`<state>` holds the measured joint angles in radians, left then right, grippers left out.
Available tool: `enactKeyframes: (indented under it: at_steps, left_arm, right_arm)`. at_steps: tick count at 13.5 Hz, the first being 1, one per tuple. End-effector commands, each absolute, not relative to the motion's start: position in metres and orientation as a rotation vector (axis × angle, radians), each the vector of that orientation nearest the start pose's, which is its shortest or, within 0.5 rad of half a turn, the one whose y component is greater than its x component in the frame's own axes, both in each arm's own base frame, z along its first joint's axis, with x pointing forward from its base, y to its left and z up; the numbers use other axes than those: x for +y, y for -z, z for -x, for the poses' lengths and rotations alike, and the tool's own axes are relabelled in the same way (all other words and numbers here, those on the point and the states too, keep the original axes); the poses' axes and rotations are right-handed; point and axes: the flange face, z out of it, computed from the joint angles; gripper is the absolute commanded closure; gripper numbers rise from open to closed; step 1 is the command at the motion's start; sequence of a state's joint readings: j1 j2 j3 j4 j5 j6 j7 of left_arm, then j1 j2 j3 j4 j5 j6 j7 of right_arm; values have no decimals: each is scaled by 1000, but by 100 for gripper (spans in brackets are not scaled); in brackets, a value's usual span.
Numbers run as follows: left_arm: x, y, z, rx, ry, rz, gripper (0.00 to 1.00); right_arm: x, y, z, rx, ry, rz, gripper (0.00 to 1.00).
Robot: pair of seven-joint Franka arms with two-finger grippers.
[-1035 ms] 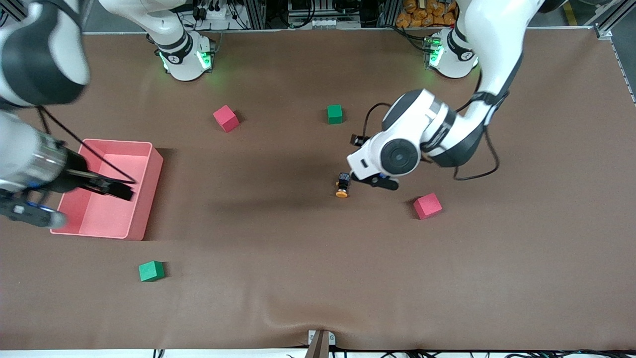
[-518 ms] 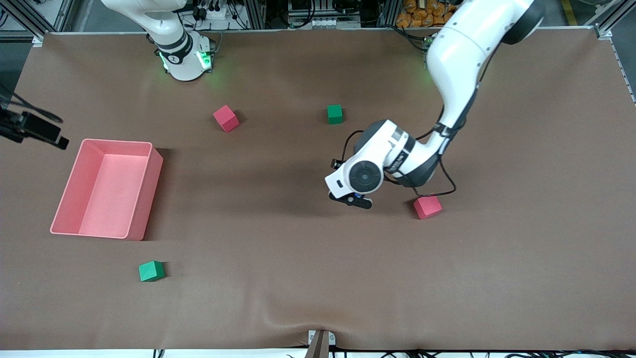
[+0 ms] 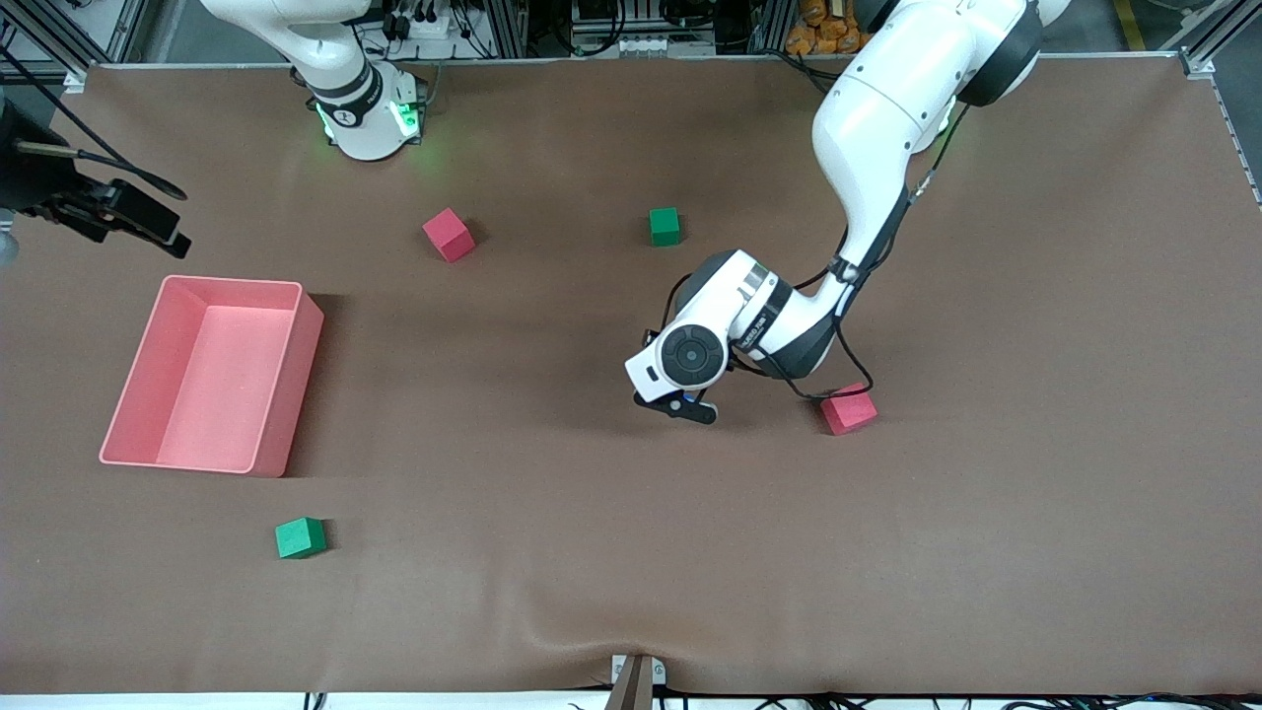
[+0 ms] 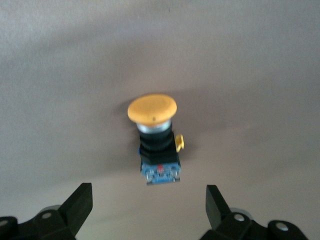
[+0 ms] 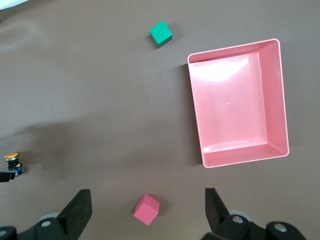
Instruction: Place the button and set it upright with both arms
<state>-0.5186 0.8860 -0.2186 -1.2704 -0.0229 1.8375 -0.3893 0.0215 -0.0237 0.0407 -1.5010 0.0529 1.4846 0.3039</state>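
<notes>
Brown cloth covers the table (image 3: 1035, 493), slightly rucked at its near edge. Along the top of the front view run aluminium frame rails, cables and a heap of orange items. Both arm bases glow green.

Left gripper (image 3: 680, 404) hangs low over mid-table, jaws wide apart, nothing in them. In the left wrist view the fingers (image 4: 80, 207) flank empty cloth, and the button (image 4: 156, 140) lies on its side on the cloth just ahead of the gap, orange cap pointing away from the gripper, untouched. In the front view the wrist hides the button.

Right gripper (image 3: 138, 225) is up in the air at the right arm's end of the table, over the cloth just beside the bin's far rim; jaws wide apart, empty. Right arm waits.

Pink bin (image 3: 286, 375) sits open toward the right arm's end. One red cube (image 3: 849, 409) lies near the left gripper, toward the left arm's end. Second red cube (image 3: 449, 235) and a green cube (image 3: 665, 226) lie farther from the camera. Another green cube (image 3: 300, 537) lies nearer than the bin.
</notes>
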Motion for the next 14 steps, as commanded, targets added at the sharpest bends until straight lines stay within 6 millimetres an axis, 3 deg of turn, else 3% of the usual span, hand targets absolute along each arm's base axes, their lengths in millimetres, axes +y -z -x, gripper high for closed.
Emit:
enactKeyframes:
  at_steps: [1,5,14]
  left_arm:
    - [-460,-195,-559,428,-533,3093,0]
    - [-458,-183,-563,413,-513,3108,3]
    - [-460,-183,-555,427,-554,3077,29]
  right_arm:
    - [40,-661,-519,359,40,3101,0]
    - [25,-677,-531,230,92,3134,0]
    - [14,-682,-534,-32,95,3150,0]
